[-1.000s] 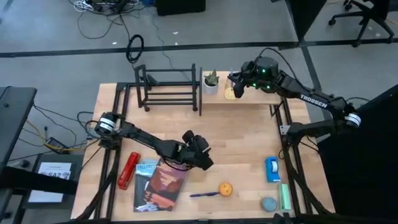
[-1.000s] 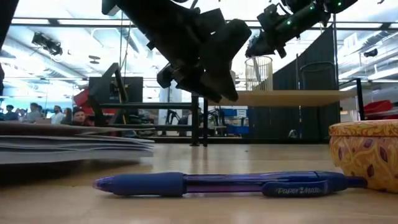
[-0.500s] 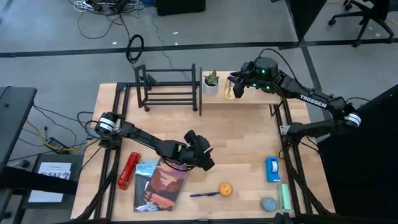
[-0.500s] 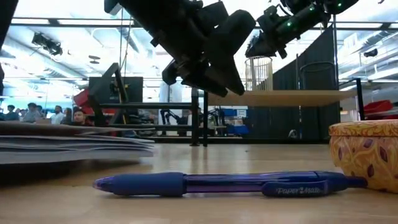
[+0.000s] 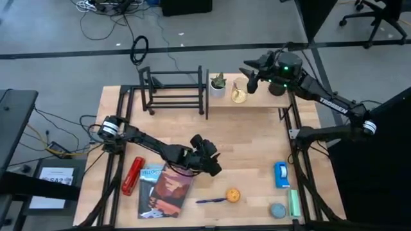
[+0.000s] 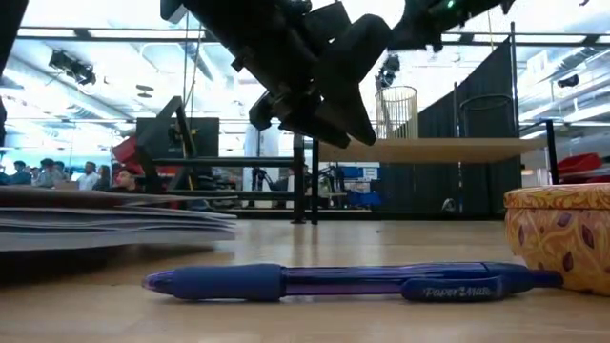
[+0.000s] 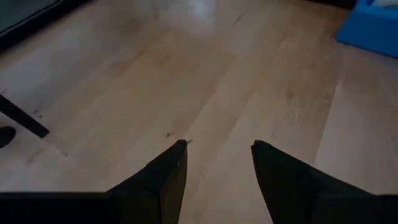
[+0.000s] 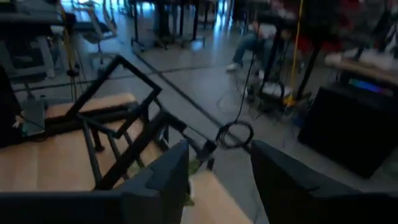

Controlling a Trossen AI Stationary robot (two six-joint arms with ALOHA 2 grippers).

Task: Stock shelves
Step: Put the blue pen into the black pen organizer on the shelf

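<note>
The black metal-bar rack point(image 5: 173, 90) stands at the table's far edge. Right of it is the pale plank shelf point(image 5: 263, 101). On the plank stand a small potted plant point(image 5: 218, 85) and a gold wire cup point(image 5: 239, 94). My right gripper point(image 5: 249, 74) hovers open above and just right of the cup, touching nothing. In its wrist view its fingers point(image 8: 168, 174) frame the floor and the plank's end. My left gripper point(image 5: 215, 168) hangs open over bare tabletop at the table's middle, beside a stack of magazines point(image 5: 166, 188). Nothing is between its fingers point(image 7: 168, 174).
Near the front edge lie a red object point(image 5: 133, 175), a blue pen point(image 5: 210, 200) and a round patterned tin point(image 5: 233, 194). A blue box point(image 5: 281, 174), a green item point(image 5: 294, 203) and a round tin point(image 5: 277, 210) sit front right. Bare wood lies between the shelves and these things.
My right gripper has risen and drawn back toward the table's right from the gold wire cup, which stays upright on the plank shelf. My left gripper has risen slightly over the table's middle.
</note>
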